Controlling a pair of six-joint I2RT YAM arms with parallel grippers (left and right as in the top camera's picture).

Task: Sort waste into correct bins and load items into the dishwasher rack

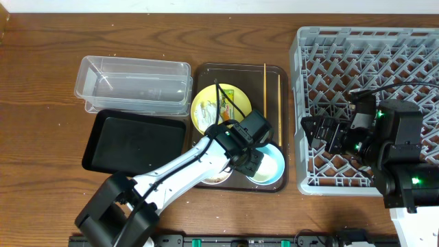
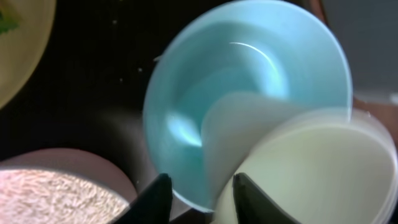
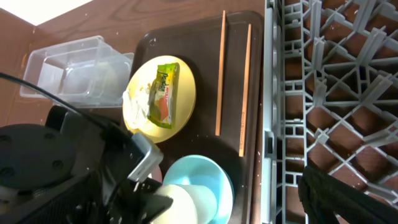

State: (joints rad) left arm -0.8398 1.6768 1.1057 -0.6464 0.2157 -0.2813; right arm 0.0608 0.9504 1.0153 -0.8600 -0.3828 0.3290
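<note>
White cup (image 2: 311, 168) leans tilted in the light blue bowl (image 2: 249, 81) on the brown tray (image 1: 206, 75). Its rim runs between the left gripper's (image 2: 199, 185) parted fingers (image 2: 155, 199), which are not clamped on it.

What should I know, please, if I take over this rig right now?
Left gripper: over the serving tray, jaws astride the white cup rim; grip unclear. Right gripper: above the dishwasher rack, state unclear, seemingly empty-handed.
Wrapper and tissue lie on the yellow plate; chopsticks and blue bowl sit on the same tray. Clear tub and black tray hold nothing visible.
Done: nothing sorted or loaded. Left: bin the waste, rack every dish and the chopsticks.
</note>
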